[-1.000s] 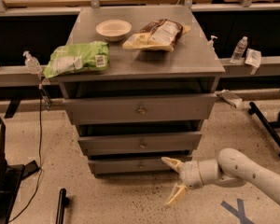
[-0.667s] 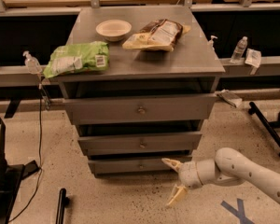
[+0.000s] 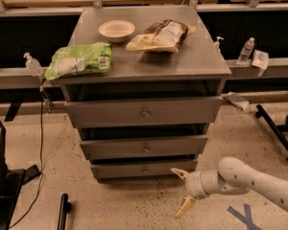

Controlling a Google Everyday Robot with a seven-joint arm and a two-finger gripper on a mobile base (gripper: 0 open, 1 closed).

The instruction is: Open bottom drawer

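Speckled floor [image 3: 116, 206] lies under the gripper [image 3: 182, 190], whose fingers stand wide apart just off the near end of the bottom drawer [image 3: 120, 170], its knob [image 3: 145, 169] well ahead of them, so closing here would likely grab nothing or scrape the flat front.

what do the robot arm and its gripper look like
The arm is smooth, off-white and tubular, with a rounded, bulbous joint and a few small dark dots along its shell. No cables show. The gripper, low by the right end of the bottom drawer, has a pale cylindrical wrist and two tapered cream-yellow fingers, spread open.
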